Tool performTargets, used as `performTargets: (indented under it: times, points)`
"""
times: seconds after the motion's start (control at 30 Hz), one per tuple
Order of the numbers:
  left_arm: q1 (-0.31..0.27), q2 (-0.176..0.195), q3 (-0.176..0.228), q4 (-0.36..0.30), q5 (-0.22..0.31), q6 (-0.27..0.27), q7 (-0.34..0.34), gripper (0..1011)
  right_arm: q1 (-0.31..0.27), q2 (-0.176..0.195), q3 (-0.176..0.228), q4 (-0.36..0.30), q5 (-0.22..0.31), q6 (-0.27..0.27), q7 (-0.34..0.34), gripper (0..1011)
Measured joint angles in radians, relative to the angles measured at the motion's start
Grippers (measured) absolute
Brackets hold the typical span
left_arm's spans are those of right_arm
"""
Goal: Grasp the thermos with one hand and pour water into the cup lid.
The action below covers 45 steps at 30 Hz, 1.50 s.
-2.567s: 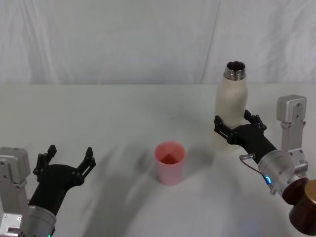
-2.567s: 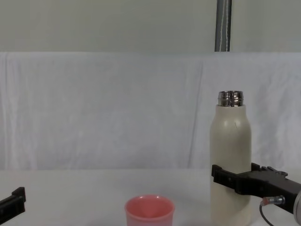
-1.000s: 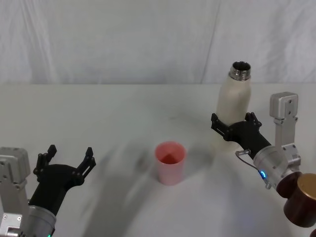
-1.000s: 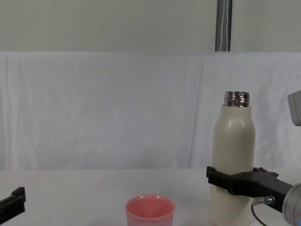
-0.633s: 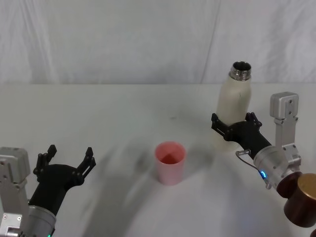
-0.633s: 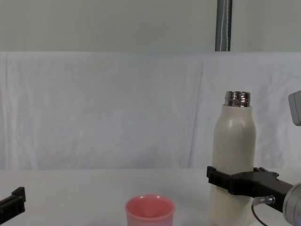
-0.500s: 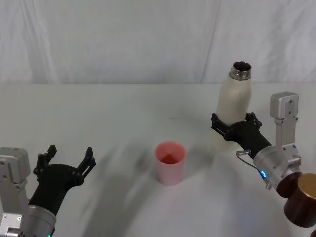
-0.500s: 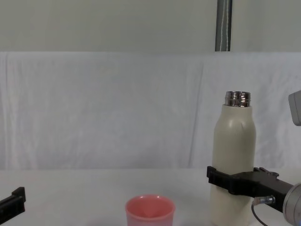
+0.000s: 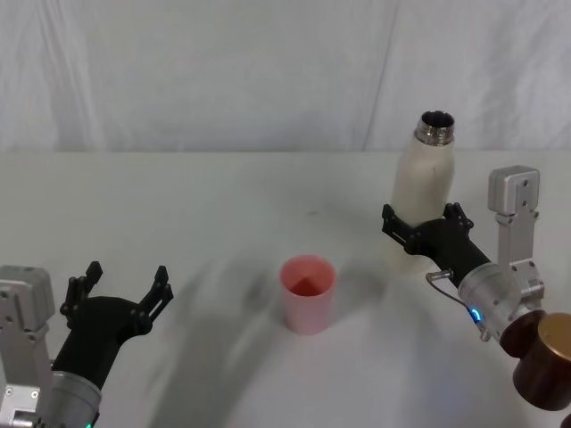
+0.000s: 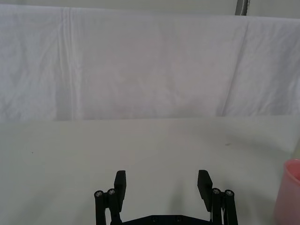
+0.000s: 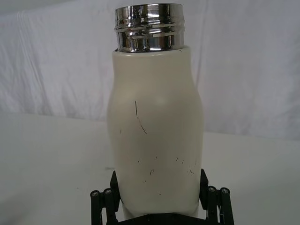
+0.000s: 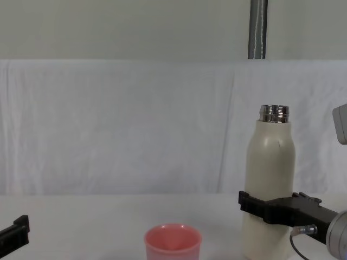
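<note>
Desk point(image 9: 223, 192): flat, white, matte surface; white cloth hangs along its far edge.
Cup lid point(image 9: 308, 293): small pink cup, upright, mouth open, standing near the desk's middle.
Thermos point(image 9: 422, 192): tall cream bottle, steel neck uncapped, upright at the right; whether its base touches the desk cannot be told.

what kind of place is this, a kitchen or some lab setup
Probably a lab test bench, not a kitchen: a white-covered table, a plain white cloth backdrop, and just a thermos and pink cup lid staged between two grippers.
</note>
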Motion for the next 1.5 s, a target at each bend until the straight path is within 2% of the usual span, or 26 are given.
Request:
performTargets:
  times: [0.43, 0.8, 1.03, 1.23, 1.33, 1.37, 1.5]
  points:
    - [0.0, 0.0, 0.0, 0.0, 0.0, 0.0, 0.0, 1001, 0.0, 0.001, 0.001, -0.003, 0.001, -0.001, 0.0, 963]
    - [0.0, 0.0, 0.0, 0.0, 0.0, 0.0, 0.0, 1001, -0.011, 0.022, 0.0, -0.064, -0.002, 0.008, 0.008, 963]
    - [0.0, 0.0, 0.0, 0.0, 0.0, 0.0, 0.0, 1001, -0.027, 0.061, -0.012, -0.135, -0.043, 0.033, 0.003, 963]
    - [0.0, 0.0, 0.0, 0.0, 0.0, 0.0, 0.0, 1001, -0.054, 0.105, -0.024, -0.21, -0.1, 0.063, -0.006, 963]
    - [0.0, 0.0, 0.0, 0.0, 0.0, 0.0, 0.0, 1001, -0.07, 0.13, -0.03, -0.25, -0.144, 0.074, -0.017, 963]
    - [0.0, 0.0, 0.0, 0.0, 0.0, 0.0, 0.0, 1001, -0.07, 0.13, -0.03, -0.25, -0.144, 0.074, -0.017, 963]
    - [0.0, 0.0, 0.0, 0.0, 0.0, 0.0, 0.0, 1001, -0.086, 0.157, -0.043, -0.295, -0.215, 0.079, -0.03, 963]
